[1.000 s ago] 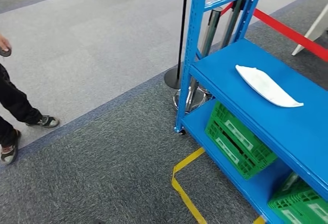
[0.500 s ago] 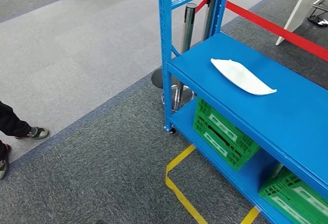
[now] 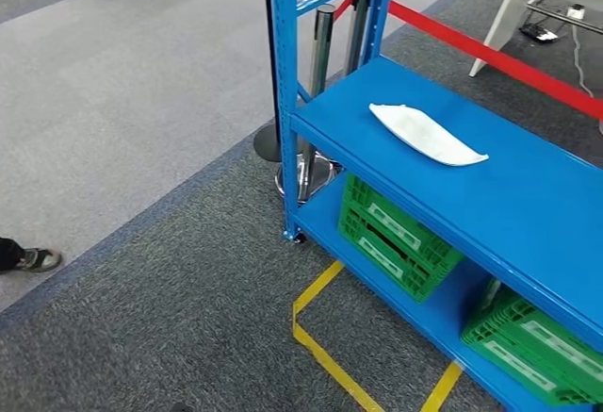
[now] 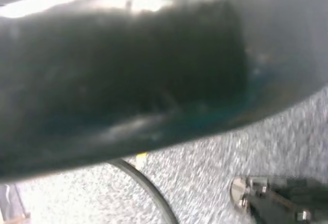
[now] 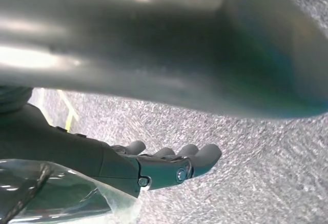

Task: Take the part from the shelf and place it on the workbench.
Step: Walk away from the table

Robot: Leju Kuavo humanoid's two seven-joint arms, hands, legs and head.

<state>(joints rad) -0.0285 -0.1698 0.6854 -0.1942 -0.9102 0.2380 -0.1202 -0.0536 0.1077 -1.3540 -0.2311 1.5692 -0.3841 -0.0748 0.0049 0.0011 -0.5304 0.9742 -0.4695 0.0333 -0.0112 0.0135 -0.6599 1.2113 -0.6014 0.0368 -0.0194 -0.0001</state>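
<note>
You've got the white part (image 3: 427, 136) lying flat on the blue shelf (image 3: 526, 205), middle deck, near its left-front corner post; nothing touching it; two green crates (image 3: 395, 238) on the deck below; red belt (image 3: 491, 54) and stanchions behind; yellow tape (image 3: 323, 355) on dark carpet in front; a person's shoe (image 3: 32, 259) at far left. Right hand (image 5: 162, 165) hangs over carpet, fingers straight, apart, holding nothing. Left hand: dark blur in wrist view, can't tell its state.
</note>
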